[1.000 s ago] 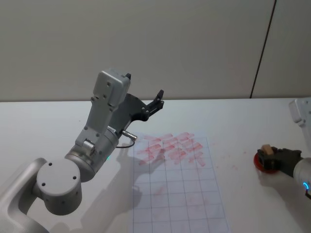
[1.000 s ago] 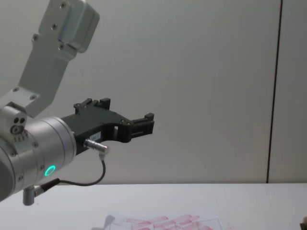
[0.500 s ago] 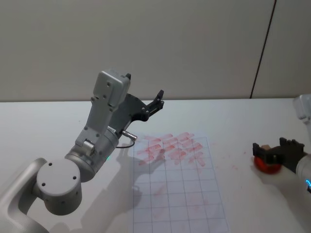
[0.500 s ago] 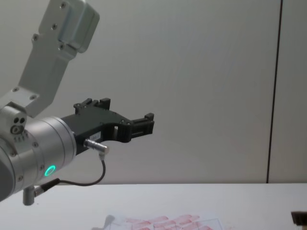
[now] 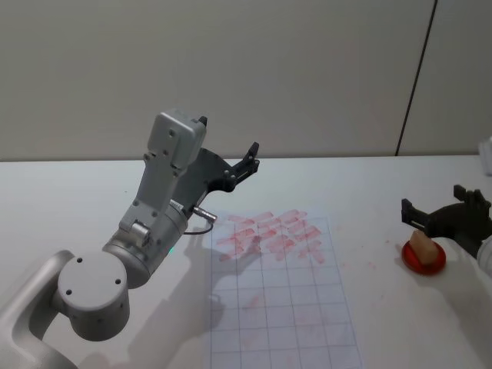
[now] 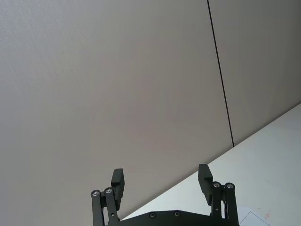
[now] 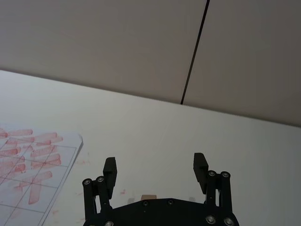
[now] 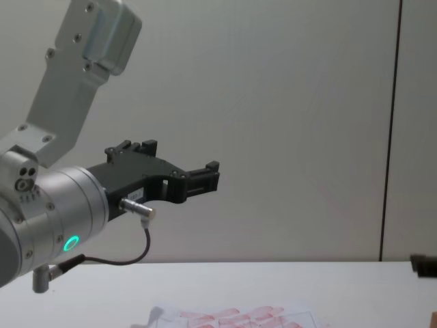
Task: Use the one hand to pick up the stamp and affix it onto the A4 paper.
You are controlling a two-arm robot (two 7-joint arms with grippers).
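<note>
Our left gripper [image 5: 247, 160] hangs parked above the tabletop [image 5: 77, 200], raised over the far-left corner of the A4 paper [image 5: 284, 307], its jaws standing wide apart and holding nothing. The sheet lies flat at the middle of the tabletop, its farther rows crowded with pink-red prints [image 5: 273, 233] while the nearer grid squares look mostly bare.

Off to our right, well apart from the paper, the stamp [image 5: 420, 244] stands on a round red ink pad [image 5: 424, 257]. Our right gripper [image 5: 440, 217] hovers just above it with jaws wide and empty; in the right wrist view the stamp's top [image 7: 148, 197] peeks up between them.

We judge the main risk to be a poor grasp: the stamp is small, and if the jaws close off-centre it could tip on the pad or be knocked off, smearing ink on the tabletop. A tilted hold would also print unevenly.

Room to move looks generous: bare tabletop lies between pad and paper, the parked arm sits on the sheet's far side from the stamp, and the pad lies near the right edge.
</note>
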